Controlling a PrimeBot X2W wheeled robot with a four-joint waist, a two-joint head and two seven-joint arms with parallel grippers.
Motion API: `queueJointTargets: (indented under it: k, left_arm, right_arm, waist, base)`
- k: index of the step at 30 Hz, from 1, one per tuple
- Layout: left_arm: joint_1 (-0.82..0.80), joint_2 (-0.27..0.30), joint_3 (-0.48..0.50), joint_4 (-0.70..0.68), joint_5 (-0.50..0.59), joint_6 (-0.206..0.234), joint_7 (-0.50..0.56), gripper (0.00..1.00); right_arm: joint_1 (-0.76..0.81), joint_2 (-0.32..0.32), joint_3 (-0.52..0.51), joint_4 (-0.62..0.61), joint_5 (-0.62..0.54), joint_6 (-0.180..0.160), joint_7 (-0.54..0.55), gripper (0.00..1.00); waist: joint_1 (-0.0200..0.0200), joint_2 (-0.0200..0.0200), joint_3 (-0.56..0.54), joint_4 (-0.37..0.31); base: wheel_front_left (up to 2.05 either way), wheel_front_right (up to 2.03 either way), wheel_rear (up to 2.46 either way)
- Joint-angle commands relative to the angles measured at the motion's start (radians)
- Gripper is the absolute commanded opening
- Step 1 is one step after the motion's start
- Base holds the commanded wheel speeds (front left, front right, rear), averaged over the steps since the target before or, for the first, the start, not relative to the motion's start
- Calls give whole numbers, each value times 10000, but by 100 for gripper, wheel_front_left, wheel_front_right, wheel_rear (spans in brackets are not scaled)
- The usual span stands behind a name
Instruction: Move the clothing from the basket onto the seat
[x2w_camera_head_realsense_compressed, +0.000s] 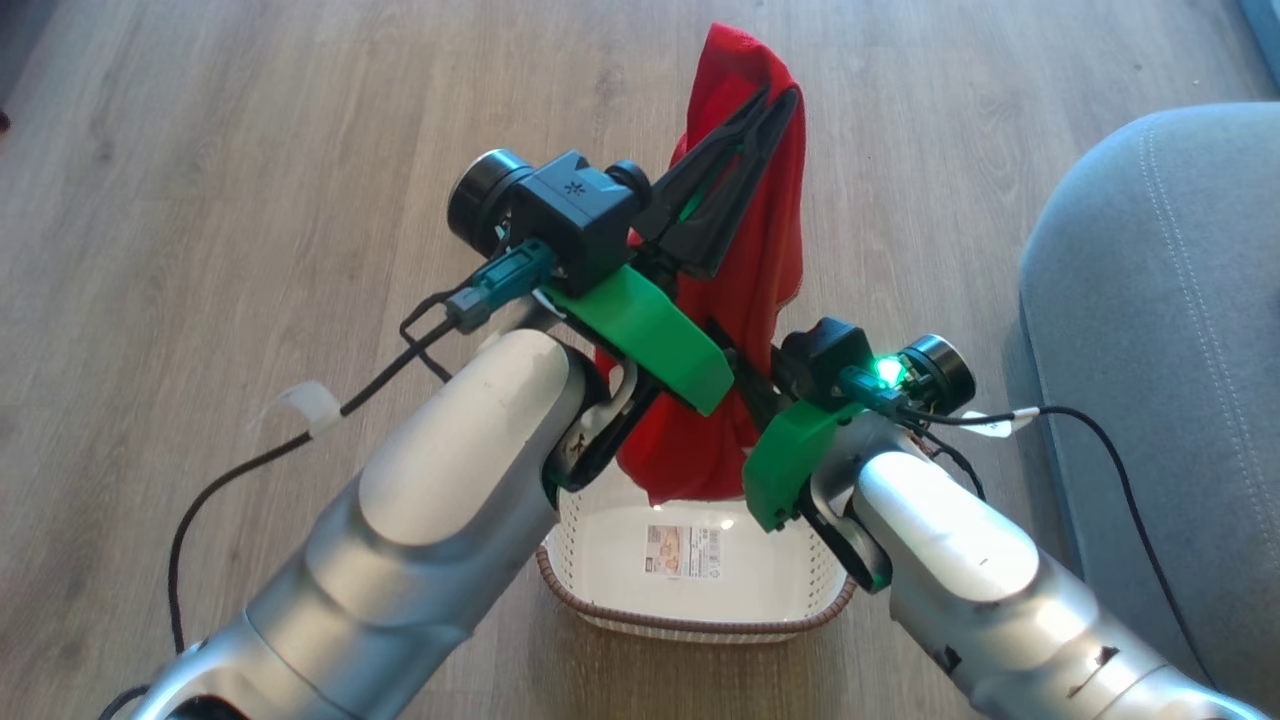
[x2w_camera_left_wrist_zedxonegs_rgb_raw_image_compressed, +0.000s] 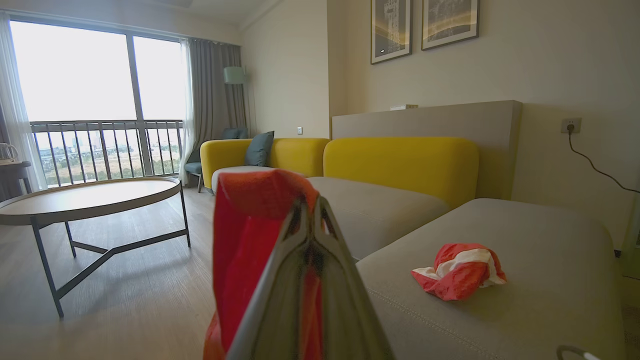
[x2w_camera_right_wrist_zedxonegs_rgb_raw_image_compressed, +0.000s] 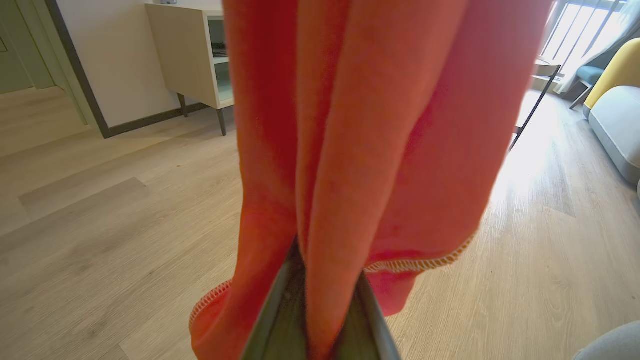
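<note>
The wooden floor spreads under everything. The grey seat stands at the robot's right, near the basket but apart from it. The cream basket sits on the floor just in front of the robot between its 2 forearms, its bottom bare apart from a label. A red cloth hangs stretched above the basket, its lower end drooping just above the far rim. In the left wrist view, a crumpled red-and-white garment lies on the seat cushion. The left gripper is clamped narrow on the cloth's upper end, holding it high. The right gripper is closing on a fold of the same cloth lower down, the fabric running up between its 2 fingers.
</note>
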Motion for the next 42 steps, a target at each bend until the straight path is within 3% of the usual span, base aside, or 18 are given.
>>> queueJointTargets:
  k: [1,5,6,7,23,42]
  left_arm:
    - [-549,89,382,-285,-68,37,-51,0]
    - [-480,93,431,-45,-45,37,-51,0]
    - [-458,93,455,37,-105,16,-51,45]
    - [-452,95,463,145,-139,11,-49,100]
    - [-253,385,680,1149,40,-302,-50,100]
    - [209,1100,-436,2316,-87,-805,26,100]
  right_arm:
    - [-296,217,-1,-317,63,69,-49,0]
    - [-189,218,-166,-509,20,69,-49,0]
    - [-166,216,-210,-565,-5,69,-49,0]
    - [-140,210,-272,-658,-33,69,-49,0]
    - [636,-245,-1271,-2135,-277,69,-49,0]
    - [1473,-391,-2906,-3487,-576,69,-49,0]
  waist:
    - [0,0,7,-23]
    - [0,0,54,-157]
    - [0,0,74,-195]
    - [0,0,98,-233]
    - [0,0,522,-1206]
    - [0,0,942,-3966]
  base:
    - [0,0,0]
    - [0,0,0]
    - [0,0,0]
    - [0,0,0]
    - [0,0,0]
    - [0,0,0]
